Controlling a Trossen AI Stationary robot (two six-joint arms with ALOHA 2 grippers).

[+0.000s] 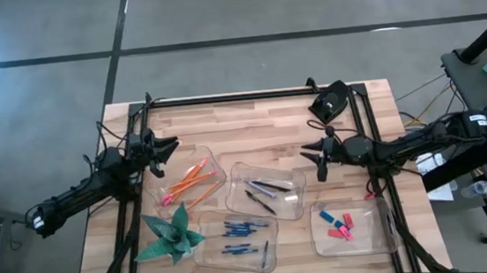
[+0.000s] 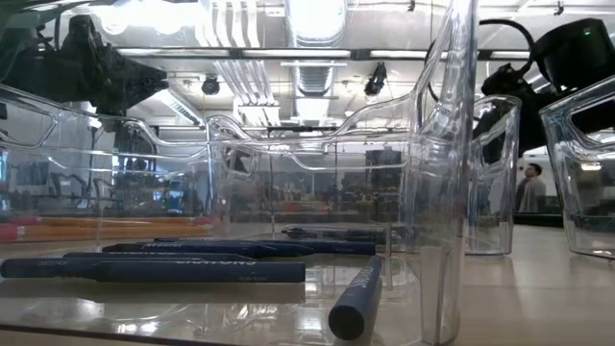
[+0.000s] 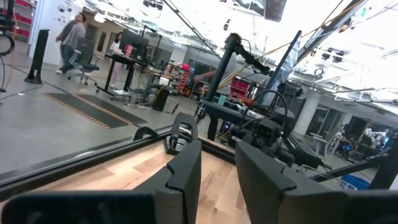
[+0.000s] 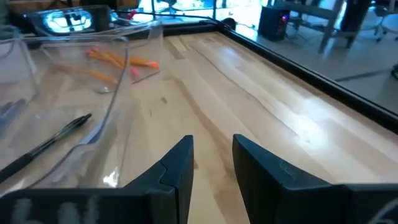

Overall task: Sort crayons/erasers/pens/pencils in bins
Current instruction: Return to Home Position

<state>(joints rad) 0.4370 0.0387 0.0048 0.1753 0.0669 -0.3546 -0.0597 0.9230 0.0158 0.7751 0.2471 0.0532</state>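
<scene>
Blue crayons lie closest to the low camera, flat in their clear tub by the front edge of the table. Four bins hold sorted stock: pencils in the tub nearest the left edge, dark pens in the middle one, erasers in the tub at the front right corner. No loose item seen on bare wood. Green paper plant sits at the front left, just beside the crayon tub.

Left gripper: by the left edge, just beside the pencil tub, fingers a narrow gap apart, nothing between them. Right gripper: toward the right edge, beyond the eraser tub, same narrow gap, empty.

Judgement: sorting looks complete; step in hand is the retreat home. To do it well:
- raise each wrist first so the fingers clear the tub walls, then draw back toward its own side edge
- left arm to keep off the pencil tub rim; a nudge would likely slide so light a tub
- leave the fingers as they are, no closing needed
</scene>
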